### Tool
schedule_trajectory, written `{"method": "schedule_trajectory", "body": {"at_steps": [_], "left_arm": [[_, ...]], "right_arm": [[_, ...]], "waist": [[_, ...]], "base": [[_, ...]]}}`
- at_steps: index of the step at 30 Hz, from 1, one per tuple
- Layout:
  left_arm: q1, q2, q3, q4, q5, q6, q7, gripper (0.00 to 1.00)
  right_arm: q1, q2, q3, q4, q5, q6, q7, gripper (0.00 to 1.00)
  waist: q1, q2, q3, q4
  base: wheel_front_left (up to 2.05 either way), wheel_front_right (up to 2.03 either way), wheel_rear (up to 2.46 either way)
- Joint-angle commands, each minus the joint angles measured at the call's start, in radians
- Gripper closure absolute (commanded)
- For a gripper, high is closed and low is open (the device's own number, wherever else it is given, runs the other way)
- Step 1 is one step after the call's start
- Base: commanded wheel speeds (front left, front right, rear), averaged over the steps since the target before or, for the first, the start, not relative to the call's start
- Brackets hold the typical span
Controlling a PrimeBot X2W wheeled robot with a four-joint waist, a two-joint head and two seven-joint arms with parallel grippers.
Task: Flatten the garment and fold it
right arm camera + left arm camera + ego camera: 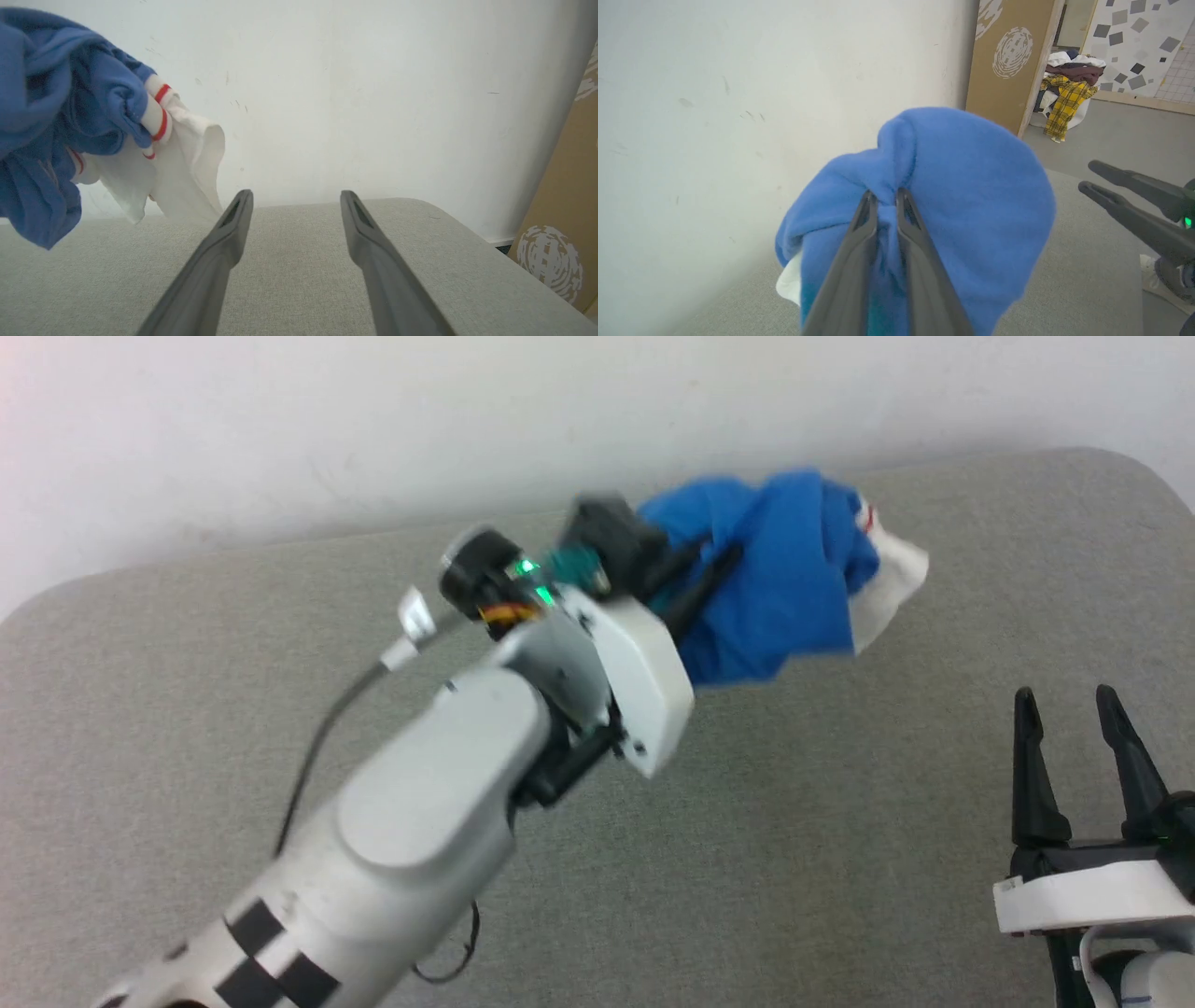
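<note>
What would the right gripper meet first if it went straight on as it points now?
Probably the white wall behind the grey cushion; the right gripper points past the shirt, though depth is unclear.

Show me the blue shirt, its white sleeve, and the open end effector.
blue shirt [784, 588], head view, blue body fabric
white sleeve [187, 158], right wrist view, middle of hanging sleeve
right end effector [1066, 695], head view, midway between fingertips

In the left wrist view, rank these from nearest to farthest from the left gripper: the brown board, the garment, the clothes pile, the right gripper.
1. The garment, pinched in the left gripper.
2. The right gripper, open, at the right edge.
3. The brown board, upper right, beside the wall.
4. The clothes pile, past the board, far upper right.
</note>
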Motion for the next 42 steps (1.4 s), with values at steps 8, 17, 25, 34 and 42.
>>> {"method": "schedule_trajectory", "body": {"at_steps": [8, 17, 25, 34, 42], "left_arm": [[0.119, -0.07, -0.116, 0.277, 0.101, 0.028, -0.142, 1.0], [0.15, -0.135, -0.14, 0.515, 0.033, 0.002, -0.049, 0.77], [0.134, -0.162, -0.09, 0.494, -0.032, -0.007, -0.131, 0.0], [0.275, -0.027, 0.081, 0.214, -0.082, 0.131, -0.349, 0.0], [0.605, 0.156, 0.296, -0.14, -0.05, 0.32, -0.428, 0.0]], "right_arm": [[-0.011, 0.001, 0.018, -0.01, 0.024, -0.001, -0.005, 0.0], [-0.024, 0.001, 0.023, -0.005, 0.025, -0.001, -0.005, 0.0], [-0.006, 0.001, 0.024, 0.012, 0.014, -0.001, -0.005, 0.0], [0.038, 0.001, 0.024, 0.02, 0.016, -0.001, -0.005, 0.0], [0.076, 0.001, 0.02, 0.021, 0.031, -0.001, -0.005, 0.0]], "waist": [[0.0, -0.0002, 0.06, -0.044], [0.0, -0.0002, 0.082, -0.026], [0.0, -0.0002, 0.019, 0.021], [0.0, -0.0002, -0.046, 0.055], [0.0, -0.0002, -0.051, 0.069]], "base": [[0.0, 0.0, 0.0], [0.0, 0.0, 0.0], [0.0, 0.0, 0.0], [0.0, 0.0, 0.0], [0.0, 0.0, 0.0]]}}
